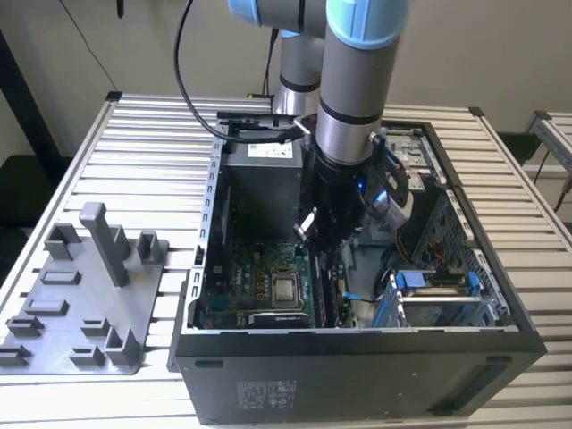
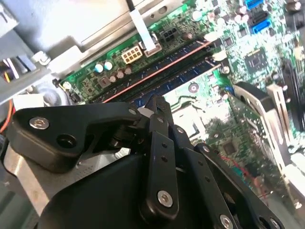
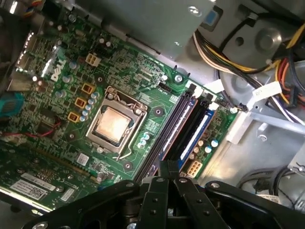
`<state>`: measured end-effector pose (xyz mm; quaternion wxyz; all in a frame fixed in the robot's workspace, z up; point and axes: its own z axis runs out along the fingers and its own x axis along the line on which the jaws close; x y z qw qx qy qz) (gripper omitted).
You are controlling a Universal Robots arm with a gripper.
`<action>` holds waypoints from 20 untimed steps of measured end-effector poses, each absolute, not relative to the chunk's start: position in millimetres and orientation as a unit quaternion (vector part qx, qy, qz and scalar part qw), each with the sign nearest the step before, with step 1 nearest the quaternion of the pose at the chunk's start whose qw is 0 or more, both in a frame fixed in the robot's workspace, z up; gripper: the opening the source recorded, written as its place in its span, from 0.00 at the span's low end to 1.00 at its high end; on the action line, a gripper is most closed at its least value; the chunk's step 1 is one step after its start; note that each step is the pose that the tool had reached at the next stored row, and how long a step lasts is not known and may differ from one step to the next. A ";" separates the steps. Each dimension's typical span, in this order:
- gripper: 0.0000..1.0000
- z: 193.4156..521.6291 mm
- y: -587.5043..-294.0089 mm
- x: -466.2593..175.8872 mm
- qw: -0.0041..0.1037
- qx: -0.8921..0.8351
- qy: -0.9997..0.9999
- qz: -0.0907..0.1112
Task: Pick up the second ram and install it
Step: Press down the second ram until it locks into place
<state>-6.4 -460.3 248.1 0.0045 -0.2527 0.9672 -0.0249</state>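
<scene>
My gripper (image 1: 308, 234) hangs inside the open computer case (image 1: 206, 268), above the memory slots (image 3: 193, 129) beside the processor socket (image 3: 113, 125). Its black fingers (image 3: 167, 166) are pressed together, and I see nothing between them in both wrist views. The fingertips (image 2: 157, 102) point down at the near end of the slots. A long thin dark ram stick with a reddish top edge (image 2: 157, 71) stands in a slot farther from the socket (image 3: 167, 136). I cannot tell whether this is the second ram.
The green motherboard (image 3: 62, 71) lies flat in the case. Cable bundles (image 3: 238, 43) and a drive cage (image 1: 438, 295) crowd the exterior view's right side. A grey fixture plate with upright posts (image 1: 80, 295) sits on the slatted table at the exterior view's left.
</scene>
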 end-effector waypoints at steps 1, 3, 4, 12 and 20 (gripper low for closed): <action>0.11 247.2 -460.4 -6.4 0.005 -0.261 0.965 -0.024; 0.11 245.4 -460.4 -7.1 0.006 -0.274 0.961 -0.023; 0.11 244.6 -460.4 -7.6 0.006 -0.280 0.960 -0.022; 0.11 241.4 -460.4 -8.1 0.009 -0.344 0.939 -0.017; 0.11 239.0 -460.4 -8.7 0.017 -0.395 0.918 0.002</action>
